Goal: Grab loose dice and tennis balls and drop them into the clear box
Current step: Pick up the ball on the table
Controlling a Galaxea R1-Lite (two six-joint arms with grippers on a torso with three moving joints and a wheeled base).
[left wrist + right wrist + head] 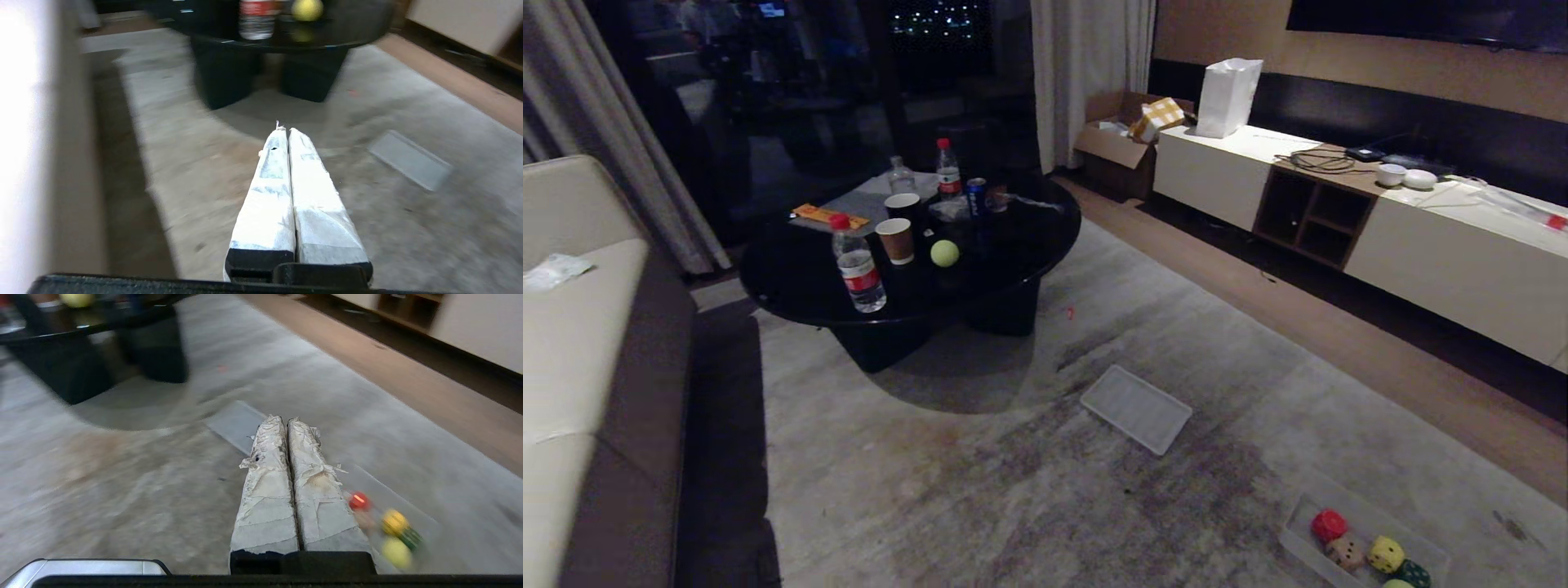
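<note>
One tennis ball (944, 253) left, up on the black table (1029, 245). Four dice (1368, 554) already in the clear box (1294, 541). Left gripper (285, 132) and right gripper (284, 420) both clamped shut, empty. Next: drive to table, open, grab.

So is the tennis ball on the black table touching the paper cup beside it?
Apart. The head view shows dark tabletop between the tennis ball and the paper cup.

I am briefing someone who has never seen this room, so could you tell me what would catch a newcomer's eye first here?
Probably the tennis ball, bright on the black round table among bottles and paper cups. Next, the clear box on the carpet at the robot's near right, holding the red die, tan die, yellow die and green die. A flat white panel lies on the carpet between table and box.
</note>
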